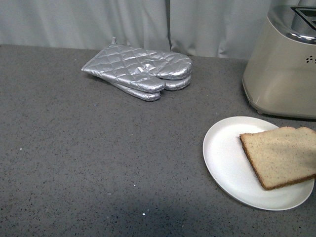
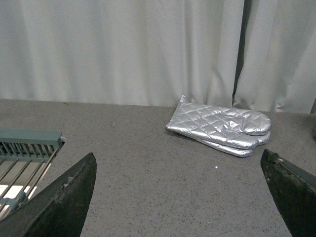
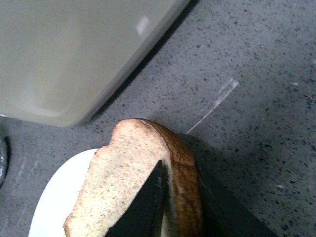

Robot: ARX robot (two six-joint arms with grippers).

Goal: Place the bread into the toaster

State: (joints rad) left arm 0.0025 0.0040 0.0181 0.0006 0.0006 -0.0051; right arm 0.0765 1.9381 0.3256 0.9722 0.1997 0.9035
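Light brown wholemeal bread (image 3: 123,182), a single flat slice with a darker crust and a rounded top, is at its rounded end between the closing fingers of the right gripper (image 3: 173,153). One dark finger (image 3: 140,210) lies across the crumb face and the other runs along the crust, and the jaws are still closing on the slice. From the jaws the rest of the slice reaches back over a round white plate (image 3: 52,202) and rests on it. Just past the fingertips stands the large beige-champagne metallic toaster (image 3: 64,54) with rounded corners. It is apart from the bread, with a strip of grey speckled countertop (image 3: 256,64) between them. The front view shows the toaster's chrome top with a dark slot well above the level of the slice. The left gripper (image 2: 177,157) has its jaws spread wide apart over the same countertop. Well ahead of its fingertips, and somewhat toward one finger, lies a stacked pair of silver quilted oven mitts (image 2: 219,128), flat on the surface in front of a pale pleated curtain (image 2: 123,49). Just outside the other finger sits the corner of a grey-green wire rack (image 2: 29,145).
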